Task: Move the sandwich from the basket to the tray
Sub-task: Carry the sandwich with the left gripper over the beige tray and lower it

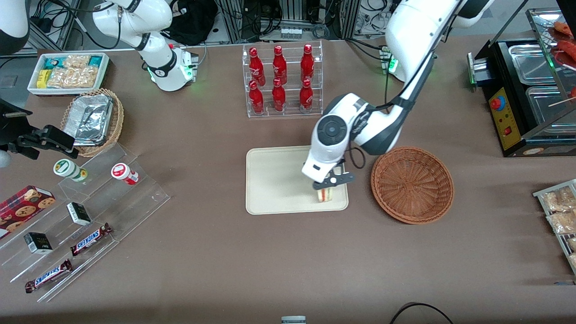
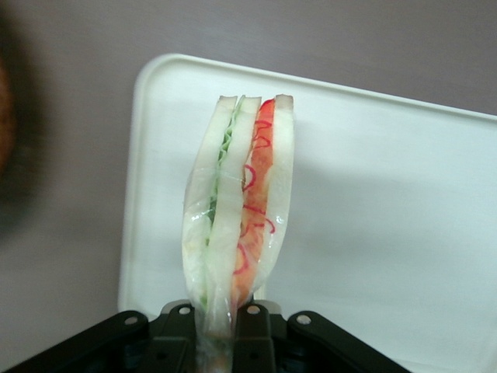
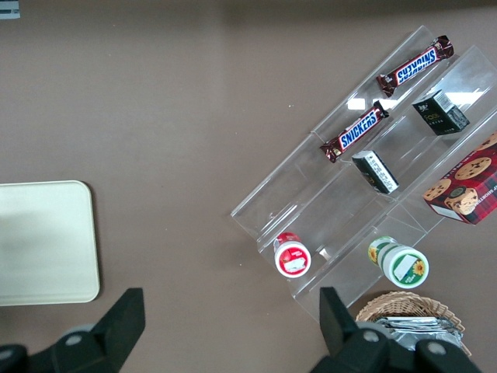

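The sandwich (image 1: 326, 194), a plastic-wrapped wedge of pale bread with red and green filling, is held in the air over the cream tray (image 1: 274, 180) at the corner nearest the basket and the front camera. My gripper (image 1: 330, 183) is over that corner, shut on the sandwich's top. In the left wrist view the sandwich (image 2: 241, 210) hangs from the black fingers (image 2: 250, 330) of the gripper (image 2: 216, 330), with the tray (image 2: 373, 202) under it. The reddish-brown wicker basket (image 1: 412, 184) sits beside the tray, toward the working arm's end of the table, with nothing in it.
An acrylic rack of red bottles (image 1: 281, 80) stands farther from the front camera than the tray. A stepped acrylic display (image 1: 76, 216) with snack bars, small boxes and cups lies toward the parked arm's end. A black food warmer (image 1: 526, 90) stands toward the working arm's end.
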You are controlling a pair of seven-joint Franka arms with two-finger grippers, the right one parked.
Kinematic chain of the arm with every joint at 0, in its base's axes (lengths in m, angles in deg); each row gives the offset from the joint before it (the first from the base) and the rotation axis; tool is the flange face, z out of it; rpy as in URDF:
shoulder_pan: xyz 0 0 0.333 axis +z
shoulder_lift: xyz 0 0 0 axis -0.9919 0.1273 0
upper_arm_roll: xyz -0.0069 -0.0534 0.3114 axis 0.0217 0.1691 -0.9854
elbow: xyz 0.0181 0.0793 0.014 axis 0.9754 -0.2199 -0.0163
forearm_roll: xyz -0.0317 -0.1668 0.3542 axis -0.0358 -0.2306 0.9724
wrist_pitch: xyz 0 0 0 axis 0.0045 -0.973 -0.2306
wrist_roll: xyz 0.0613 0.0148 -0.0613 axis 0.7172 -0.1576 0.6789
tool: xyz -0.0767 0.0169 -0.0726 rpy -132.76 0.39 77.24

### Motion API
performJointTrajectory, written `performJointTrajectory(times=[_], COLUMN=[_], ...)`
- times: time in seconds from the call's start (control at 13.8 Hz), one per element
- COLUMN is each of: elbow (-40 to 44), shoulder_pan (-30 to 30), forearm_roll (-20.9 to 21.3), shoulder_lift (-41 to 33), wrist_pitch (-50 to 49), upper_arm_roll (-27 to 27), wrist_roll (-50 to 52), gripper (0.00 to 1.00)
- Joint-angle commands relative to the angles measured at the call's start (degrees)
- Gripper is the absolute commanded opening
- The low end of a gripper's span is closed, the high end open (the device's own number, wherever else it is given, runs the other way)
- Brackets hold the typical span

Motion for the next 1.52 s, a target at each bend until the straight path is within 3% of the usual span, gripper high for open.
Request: performJointTrajectory(times=[0.0,0.44,0.65,0.73,0.8,0.87,1.16,1.45], elbow=[6.75,11.95,12.12,12.04,12.04,11.95,11.69,11.68], shoulder_pan=[-3.17,-6.43,-6.43,-6.43,-6.43,-6.43,-6.43,-5.56], forearm_roll=[0.04,-0.23,-0.22,-0.31,-0.31,-0.31,0.12,0.57], shoulder_lift=[5.23,10.07,11.13,11.39,11.57,11.4,7.2,0.25], wrist_pitch=[-0.99,-1.08,-0.73,-0.56,-0.55,-0.55,-2.21,-10.2], upper_arm_roll=[-0.48,-0.48,-0.48,-0.48,-0.48,-0.48,-0.56,-0.74], wrist_roll=[3.83,6.56,6.65,6.83,7.44,7.53,7.1,6.57], gripper=[0.09,0.09,0.14,0.28,0.77,1.0,1.0,1.0])
